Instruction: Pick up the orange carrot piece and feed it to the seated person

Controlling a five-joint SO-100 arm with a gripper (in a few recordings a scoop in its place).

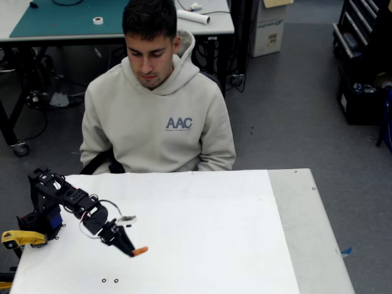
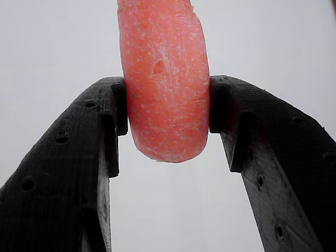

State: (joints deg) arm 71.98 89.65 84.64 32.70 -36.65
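The orange carrot piece (image 1: pixel 140 250) pokes out of the tip of my black gripper (image 1: pixel 131 249), low over the white table (image 1: pixel 214 233) at the front left in the fixed view. In the wrist view the carrot piece (image 2: pixel 164 84) fills the top centre, pinched between the two black fingers (image 2: pixel 113 121), so the gripper (image 2: pixel 167 113) is shut on it. The seated person (image 1: pixel 158 116), in a light beige hoodie with blue "AAC" lettering, sits behind the table's far edge, head bent down toward the table.
A yellow clamp handle (image 1: pixel 21 237) holds the arm's base at the table's left edge. A bare grey strip (image 1: pixel 306 226) runs along the table's right side. Behind the person stand a workbench (image 1: pixel 67 21) and a cardboard box (image 1: pixel 269 27).
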